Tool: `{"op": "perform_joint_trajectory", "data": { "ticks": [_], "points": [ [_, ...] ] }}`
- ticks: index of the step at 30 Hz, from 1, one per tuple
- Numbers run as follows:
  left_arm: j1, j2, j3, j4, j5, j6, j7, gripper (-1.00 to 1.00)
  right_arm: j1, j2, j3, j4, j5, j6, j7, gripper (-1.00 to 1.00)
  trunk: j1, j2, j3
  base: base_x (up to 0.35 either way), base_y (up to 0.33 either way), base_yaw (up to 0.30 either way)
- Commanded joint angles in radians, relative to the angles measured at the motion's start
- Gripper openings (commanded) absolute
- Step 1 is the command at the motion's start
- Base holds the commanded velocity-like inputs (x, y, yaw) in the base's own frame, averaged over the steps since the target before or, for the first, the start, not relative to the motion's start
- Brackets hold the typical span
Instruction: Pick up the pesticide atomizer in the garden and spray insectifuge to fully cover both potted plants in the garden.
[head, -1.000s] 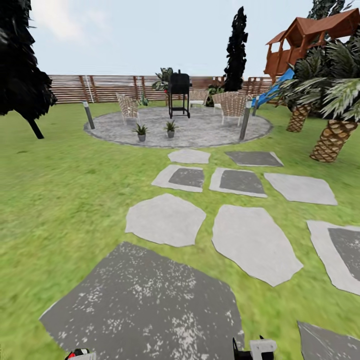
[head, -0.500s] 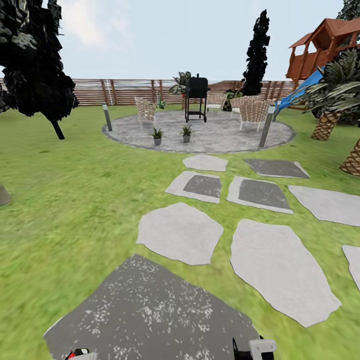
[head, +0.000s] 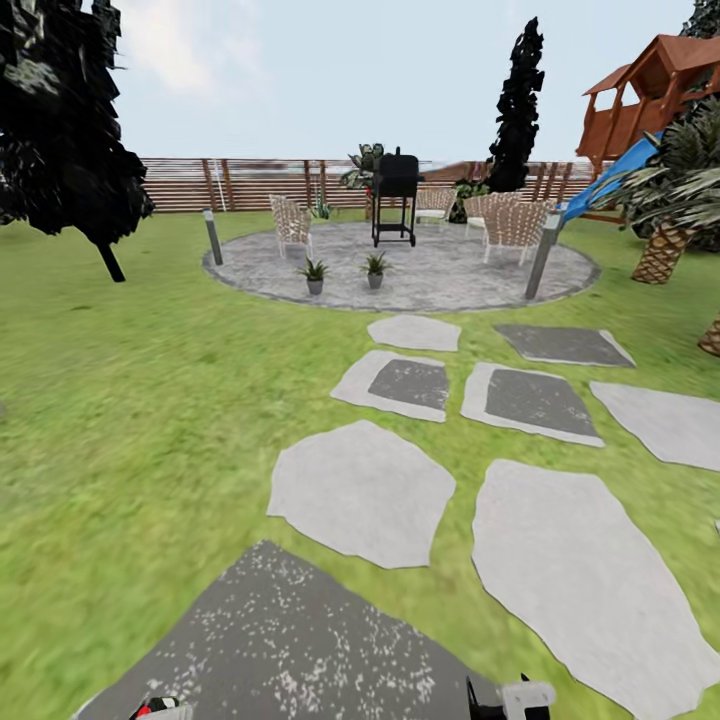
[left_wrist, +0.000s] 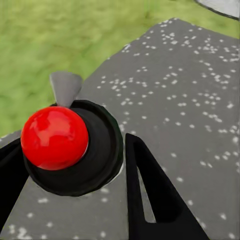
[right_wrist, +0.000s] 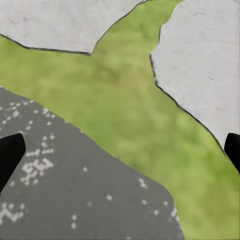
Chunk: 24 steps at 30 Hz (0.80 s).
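Green leaves mark our two potted plants (head: 315, 271) (head: 375, 266), side by side on the near edge of the far round patio (head: 450, 280), reached over stepping stones (head: 362, 490). We see the spray bottle at our left gripper. Our right gripper (right_wrist: 120, 150) hangs wide apart over stone and grass, free for a pickup. Our left gripper (left_wrist: 75, 165) holds the red-knobbed bottle.

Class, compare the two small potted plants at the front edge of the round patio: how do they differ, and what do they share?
The left potted plant sits nearer the camera; the right potted plant sits slightly farther back, closer to the black grill. The left one's leaves look darker. Both are small, upright, in grey pots on the patio.
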<state>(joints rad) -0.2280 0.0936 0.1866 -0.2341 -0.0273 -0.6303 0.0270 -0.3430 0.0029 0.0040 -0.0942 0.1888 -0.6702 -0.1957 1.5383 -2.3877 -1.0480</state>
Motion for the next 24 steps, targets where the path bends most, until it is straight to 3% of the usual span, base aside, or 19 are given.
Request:
{"op": "perform_joint_trajectory", "data": {
  "ticks": [1,24],
  "points": [
    [-0.001,0.0,0.001,0.001,-0.003,-0.003,0.004,-1.0,-0.001,0.0,0.0,0.002,0.011,-0.001,-0.01,1.0,0.0,0.0,-0.001,0.338,0.0,0.0],
    [-0.001,0.0,0.001,0.001,-0.002,-0.003,0.004,-1.0,-0.001,0.005,0.001,0.004,0.011,0.0,-0.01,1.0,0.0,0.0,-0.001,0.328,0.115,0.0]
  ]
}}
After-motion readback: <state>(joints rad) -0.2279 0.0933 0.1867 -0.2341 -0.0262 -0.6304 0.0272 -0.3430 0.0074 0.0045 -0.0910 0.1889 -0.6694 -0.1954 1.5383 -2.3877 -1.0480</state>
